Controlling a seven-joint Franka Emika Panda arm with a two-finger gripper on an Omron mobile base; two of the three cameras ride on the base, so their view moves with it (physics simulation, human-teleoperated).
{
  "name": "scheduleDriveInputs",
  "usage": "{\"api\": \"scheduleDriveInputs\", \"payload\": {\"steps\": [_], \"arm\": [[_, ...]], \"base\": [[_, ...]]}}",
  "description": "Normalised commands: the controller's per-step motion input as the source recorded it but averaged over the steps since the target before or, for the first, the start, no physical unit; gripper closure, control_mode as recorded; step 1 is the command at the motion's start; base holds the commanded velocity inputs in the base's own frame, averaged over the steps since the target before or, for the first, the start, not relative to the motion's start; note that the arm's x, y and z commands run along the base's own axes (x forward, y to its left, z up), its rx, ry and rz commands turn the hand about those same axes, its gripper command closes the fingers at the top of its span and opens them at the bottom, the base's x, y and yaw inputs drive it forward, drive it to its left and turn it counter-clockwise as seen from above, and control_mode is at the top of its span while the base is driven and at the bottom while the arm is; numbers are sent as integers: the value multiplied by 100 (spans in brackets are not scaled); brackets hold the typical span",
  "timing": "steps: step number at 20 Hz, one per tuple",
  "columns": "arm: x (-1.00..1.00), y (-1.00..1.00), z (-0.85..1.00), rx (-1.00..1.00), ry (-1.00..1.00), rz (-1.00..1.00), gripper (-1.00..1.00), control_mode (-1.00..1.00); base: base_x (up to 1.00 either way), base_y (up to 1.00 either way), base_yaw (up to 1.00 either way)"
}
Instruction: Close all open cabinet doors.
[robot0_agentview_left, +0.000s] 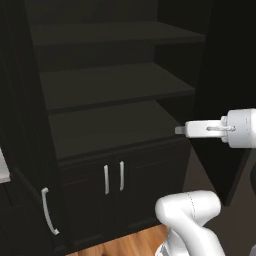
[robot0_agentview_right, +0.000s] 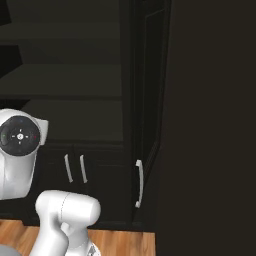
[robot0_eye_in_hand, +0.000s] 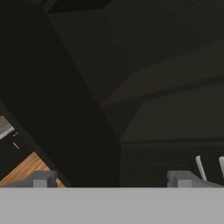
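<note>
The gripper (robot0_eye_in_hand: 109, 180), its fingertips spread with nothing between them, hovers before the tall pantry's open shelves (robot0_agentview_left: 115, 125). Both pantry doors, left (robot0_agentview_left: 27, 165) and right (robot0_agentview_left: 225, 90), stand swung out. Next move, likely: push one door shut.

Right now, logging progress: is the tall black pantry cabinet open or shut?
Open: the tall black pantry doors stand swung out, baring the dark shelves.

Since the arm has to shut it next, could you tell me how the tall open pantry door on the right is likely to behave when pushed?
The tall door looks like a rigid flat panel, so it probably swings without flexing. Its height suggests some weight, so a steady push seems wiser. The gripper sits well away from its inner face.
</note>
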Motion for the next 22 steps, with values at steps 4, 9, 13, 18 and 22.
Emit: {"api": "scheduleDriveInputs", "payload": {"steps": [4, 9, 13, 18, 22], "arm": [[0, 0, 0, 0, 0, 0, -100, 100], [0, 0, 0, 0, 0, 0, -100, 100], [0, 0, 0, 0, 0, 0, -100, 100], [-7, 0, 0, 0, -2, 0, -100, -100], [-69, 0, 0, -4, -23, 0, -100, -100]], "base": [[0, -2, 0], [0, 0, 0], [0, 0, 0], [-3, 0, 0], [0, 0, 0]]}}
